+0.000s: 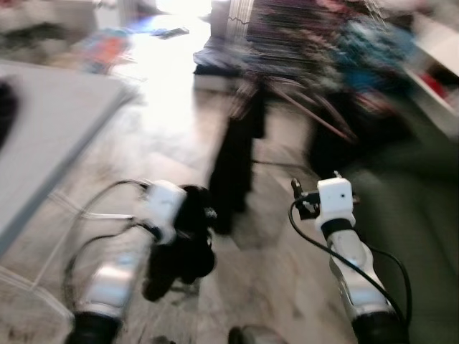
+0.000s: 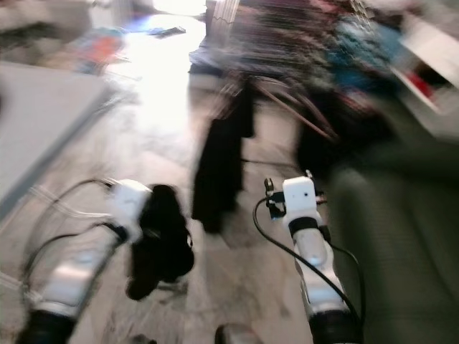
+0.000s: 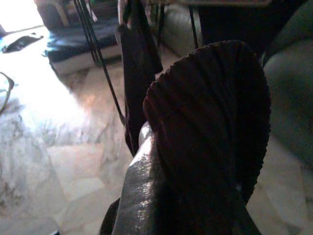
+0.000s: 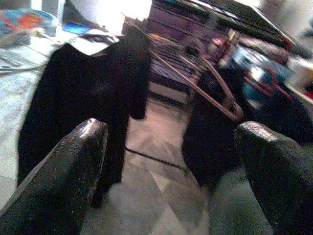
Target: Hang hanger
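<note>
The head views are blurred. My left gripper (image 1: 188, 231) is low at the left and holds a bunched black garment (image 1: 183, 247). In the left wrist view a dark ribbed cloth (image 3: 215, 132) lies over one shiny finger (image 3: 142, 191). My right gripper (image 4: 166, 166) is open, its two fingers wide apart with nothing between them. Its white wrist (image 1: 336, 199) is at the centre right. Ahead stands a drying rack (image 1: 308, 43) loaded with clothes. A long black garment (image 1: 237, 165) hangs down from the rack's left end. A pale pink hanger can be made out clearly in the right wrist view.
A grey flat surface (image 1: 50, 129) fills the left side. A dark green sofa (image 1: 416, 215) lies to the right. Thin cables (image 1: 93, 208) loop on the marble floor near my left arm. Bright light washes out the floor (image 1: 165, 79) ahead.
</note>
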Available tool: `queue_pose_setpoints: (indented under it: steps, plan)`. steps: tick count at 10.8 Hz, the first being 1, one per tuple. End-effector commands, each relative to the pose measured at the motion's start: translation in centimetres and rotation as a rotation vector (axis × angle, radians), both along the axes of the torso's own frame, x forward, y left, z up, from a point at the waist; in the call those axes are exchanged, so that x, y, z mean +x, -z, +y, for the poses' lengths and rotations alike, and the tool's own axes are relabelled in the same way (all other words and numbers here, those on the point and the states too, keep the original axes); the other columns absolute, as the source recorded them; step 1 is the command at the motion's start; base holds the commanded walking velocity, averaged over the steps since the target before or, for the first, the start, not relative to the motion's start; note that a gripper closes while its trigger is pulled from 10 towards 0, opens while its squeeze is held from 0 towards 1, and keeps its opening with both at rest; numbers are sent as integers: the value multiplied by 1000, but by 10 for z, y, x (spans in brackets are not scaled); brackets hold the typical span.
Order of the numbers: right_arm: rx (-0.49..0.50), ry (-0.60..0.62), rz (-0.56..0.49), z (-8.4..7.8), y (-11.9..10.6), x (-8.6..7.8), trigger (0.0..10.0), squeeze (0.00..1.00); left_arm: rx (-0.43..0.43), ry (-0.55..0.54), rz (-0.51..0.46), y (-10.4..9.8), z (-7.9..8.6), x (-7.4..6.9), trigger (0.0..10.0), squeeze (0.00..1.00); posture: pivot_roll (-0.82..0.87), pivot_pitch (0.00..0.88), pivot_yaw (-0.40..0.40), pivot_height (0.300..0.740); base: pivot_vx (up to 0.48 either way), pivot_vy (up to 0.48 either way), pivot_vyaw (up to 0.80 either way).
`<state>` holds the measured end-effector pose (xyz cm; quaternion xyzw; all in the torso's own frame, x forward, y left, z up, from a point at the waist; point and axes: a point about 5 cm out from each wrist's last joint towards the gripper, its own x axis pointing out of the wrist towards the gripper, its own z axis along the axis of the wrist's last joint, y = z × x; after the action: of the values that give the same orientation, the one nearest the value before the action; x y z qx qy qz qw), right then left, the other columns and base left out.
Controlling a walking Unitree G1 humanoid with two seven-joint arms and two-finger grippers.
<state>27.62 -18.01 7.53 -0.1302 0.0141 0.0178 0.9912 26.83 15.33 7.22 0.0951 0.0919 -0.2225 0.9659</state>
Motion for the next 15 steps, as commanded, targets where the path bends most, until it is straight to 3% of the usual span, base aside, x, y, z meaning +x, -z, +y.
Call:
queue_pose_setpoints:
  steps: [1, 6, 10, 11, 12, 13, 15]
  plan:
    - [0, 6, -14, -2, -5, 1, 10000, 0, -13, 2, -12, -1, 0, 0, 10000, 0, -53, 0, -27, 740, 0, 0, -500]
    - [18, 27, -7, -4, -8, -5, 10000, 0, -22, 16, -35, -7, 3, 6, 10000, 0, -61, 0, -27, 740, 0, 0, -324]
    - [50, 47, -1, -3, -9, -12, 10000, 0, -22, 15, -33, -7, 6, 3, 10000, 0, -58, 0, -27, 740, 252, 0, -514]
    - [201, 136, 0, -11, -12, -19, 10000, 0, -72, -71, 12, 0, 16, -2, 10000, 0, -60, 0, -24, 740, 0, 0, 0]
    - [261, 153, 17, -11, -10, -23, 10000, 0, -108, -134, 36, 5, 21, -5, 10000, 0, -66, 0, -19, 740, 0, 0, 0]
    - [297, 151, 29, -8, -7, -26, 10000, 0, -144, -194, 56, 10, 25, -9, 10000, 0, -66, 0, -11, 740, 0, 0, 0]
    - [322, 189, 26, -9, -5, -31, 10000, 0, -131, -230, 39, 10, 30, -10, 10000, 0, -73, 0, 46, 740, 0, 0, 0]
